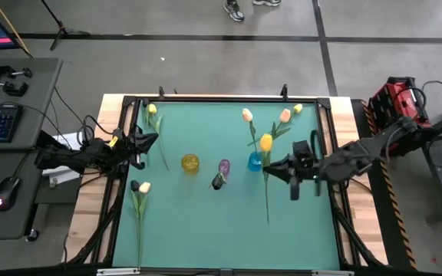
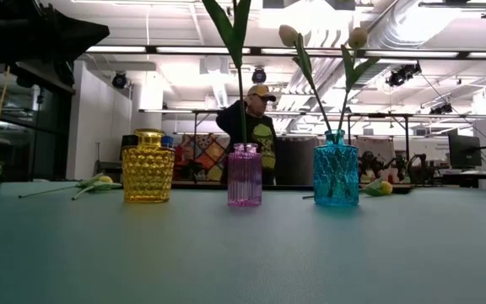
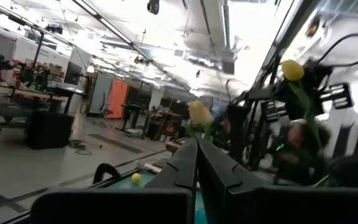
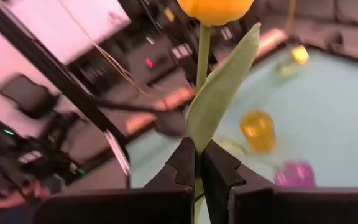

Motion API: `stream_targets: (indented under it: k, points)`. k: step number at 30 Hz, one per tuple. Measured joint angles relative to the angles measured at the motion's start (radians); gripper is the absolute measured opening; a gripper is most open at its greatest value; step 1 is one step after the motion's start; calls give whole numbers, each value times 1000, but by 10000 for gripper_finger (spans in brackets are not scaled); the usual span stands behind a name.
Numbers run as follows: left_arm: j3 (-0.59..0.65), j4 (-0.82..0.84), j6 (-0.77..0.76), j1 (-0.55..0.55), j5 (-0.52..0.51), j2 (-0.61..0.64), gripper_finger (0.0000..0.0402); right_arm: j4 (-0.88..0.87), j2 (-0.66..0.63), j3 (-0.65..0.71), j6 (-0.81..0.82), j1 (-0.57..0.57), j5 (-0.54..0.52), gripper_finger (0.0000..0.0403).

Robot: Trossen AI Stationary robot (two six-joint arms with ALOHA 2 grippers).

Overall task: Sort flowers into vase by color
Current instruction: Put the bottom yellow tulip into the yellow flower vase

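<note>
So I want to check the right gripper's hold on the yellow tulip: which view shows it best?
The right wrist view: the right gripper is shut on the yellow tulip, just under a leaf. The high view shows the same hold small, from above. The left wrist view shows the tulip far off; the low view doesn't show it.

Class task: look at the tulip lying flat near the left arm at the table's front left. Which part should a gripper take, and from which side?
Grip the white tulip on its thin green stem, about midway, clear of the bud and leaf. It lies flat along the table, so come straight down from above with the jaws across the stem. The left gripper is nearest, probably best placed.
</note>
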State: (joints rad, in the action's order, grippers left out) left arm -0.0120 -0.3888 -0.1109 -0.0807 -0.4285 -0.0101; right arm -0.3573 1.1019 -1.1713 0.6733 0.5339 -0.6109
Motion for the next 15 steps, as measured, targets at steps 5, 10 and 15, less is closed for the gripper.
stream_targets:
  k: [5,10,15]
  points:
    - [0,-82,-362,0,42,0,0,109,-33,0,-136,-18,-28,0]
    - [0,-158,-617,1,-52,0,0,150,-36,0,-184,-57,-36,0]
    - [-2,-163,-704,2,-174,-7,1,151,-34,0,-181,-98,-34,0]
